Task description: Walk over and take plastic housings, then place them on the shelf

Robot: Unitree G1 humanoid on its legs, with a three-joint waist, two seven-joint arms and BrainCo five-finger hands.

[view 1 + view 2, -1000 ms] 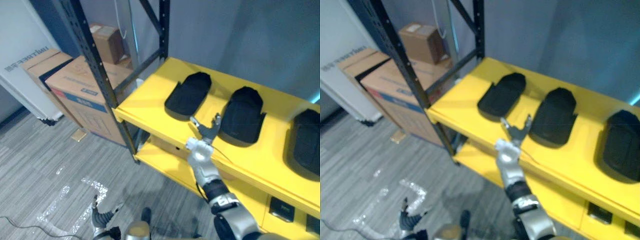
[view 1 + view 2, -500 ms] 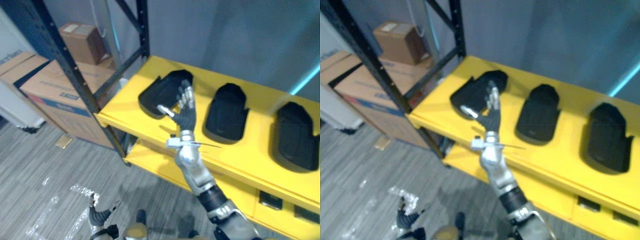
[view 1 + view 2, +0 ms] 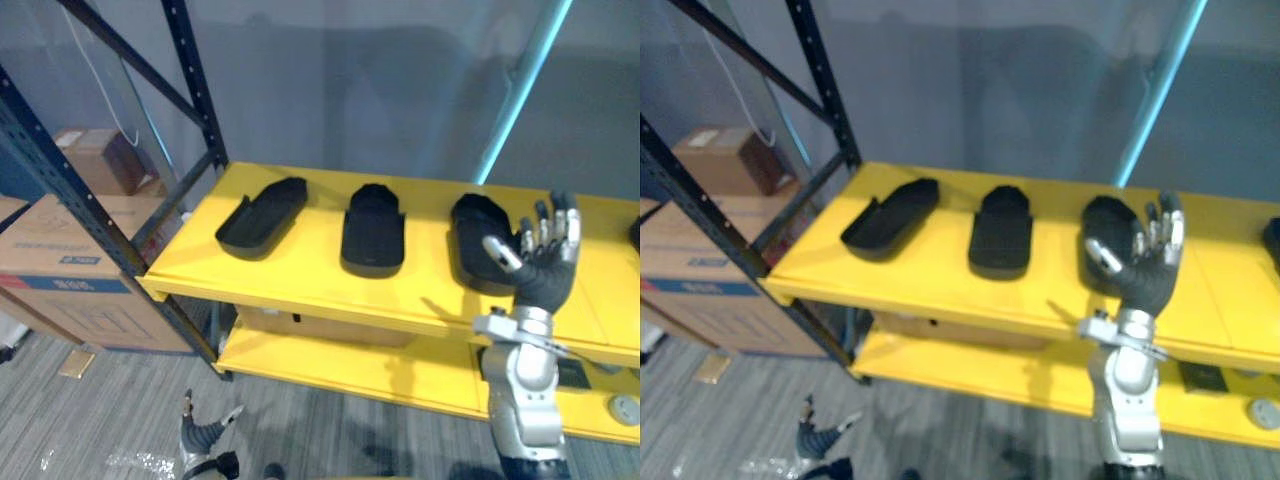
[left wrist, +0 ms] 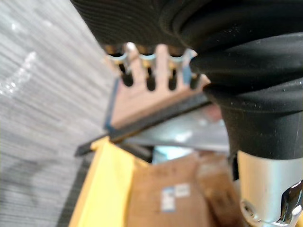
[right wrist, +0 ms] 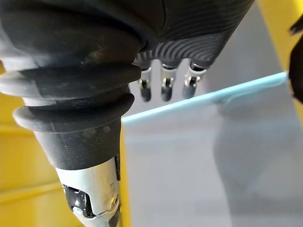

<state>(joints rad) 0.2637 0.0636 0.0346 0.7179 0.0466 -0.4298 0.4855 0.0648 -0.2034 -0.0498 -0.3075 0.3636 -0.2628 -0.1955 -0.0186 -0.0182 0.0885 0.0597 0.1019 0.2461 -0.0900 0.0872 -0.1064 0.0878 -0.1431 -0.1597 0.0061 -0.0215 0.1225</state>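
Note:
Three black plastic housings lie in a row on the yellow shelf point(image 3: 300, 282): one at the left point(image 3: 262, 217), one in the middle point(image 3: 372, 228), one at the right point(image 3: 476, 245). A fourth dark piece point(image 3: 635, 232) peeks in at the right edge. My right hand point(image 3: 545, 275) is raised upright in front of the right housing, open, fingers straight, holding nothing. Its fingers point(image 5: 163, 82) also show straight in the right wrist view. My left hand point(image 3: 203, 437) hangs low over the floor, open and empty.
Black rack uprights point(image 3: 195, 90) frame the shelf's left end. Cardboard boxes point(image 3: 60, 275) stand on the floor to the left, a smaller box point(image 3: 100, 160) behind them. A lower yellow shelf point(image 3: 350, 365) runs beneath. A light-blue pole point(image 3: 510, 95) leans behind the shelf.
The camera has swung right, so the shelf sits more centred. My right hand has risen and now stands by the third housing instead of between the first two. The housings have not moved.

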